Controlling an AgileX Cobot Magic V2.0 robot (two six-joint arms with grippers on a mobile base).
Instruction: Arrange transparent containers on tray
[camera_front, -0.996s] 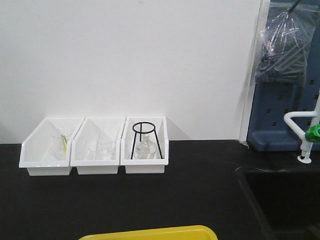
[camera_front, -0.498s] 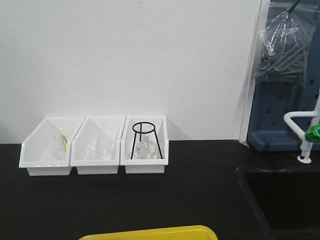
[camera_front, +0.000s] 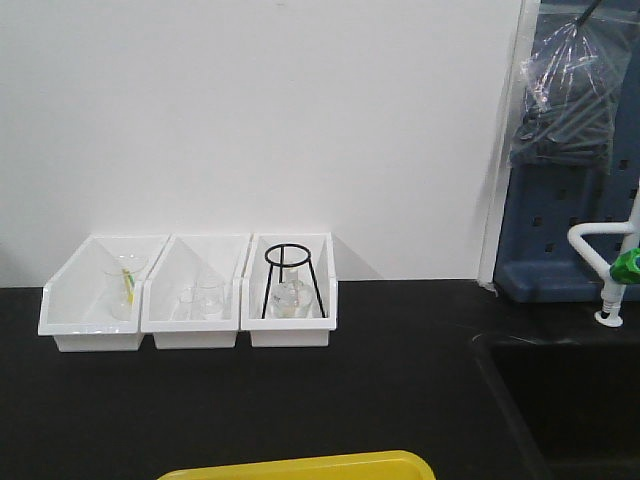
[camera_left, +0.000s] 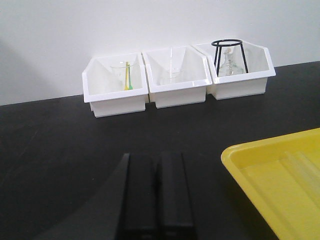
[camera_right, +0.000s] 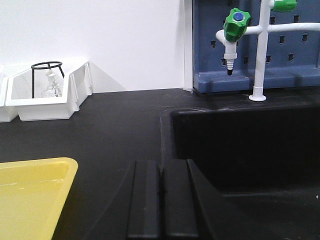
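The yellow tray (camera_front: 300, 468) shows only its far rim at the bottom of the front view. In the left wrist view the tray (camera_left: 250, 160) lies to the right of my left gripper (camera_left: 156, 157), which is shut with nothing between its fingers. A faint, long, glassy shape (camera_left: 302, 167) lies on the tray's floor there; it may be one of the transparent containers, but it is too faint to be sure. My right gripper (camera_right: 161, 162) is shut and empty, low over the black counter between the tray (camera_right: 30, 200) and the sink.
Three deep white bins stand along the back wall: the left bin (camera_front: 90, 300) and middle bin (camera_front: 195, 300) hold beakers, and the right bin (camera_front: 290, 295) holds a black wire stand and a flask. A black sink (camera_front: 560, 400) and a white tap with a green knob (camera_front: 610, 260) are at the right.
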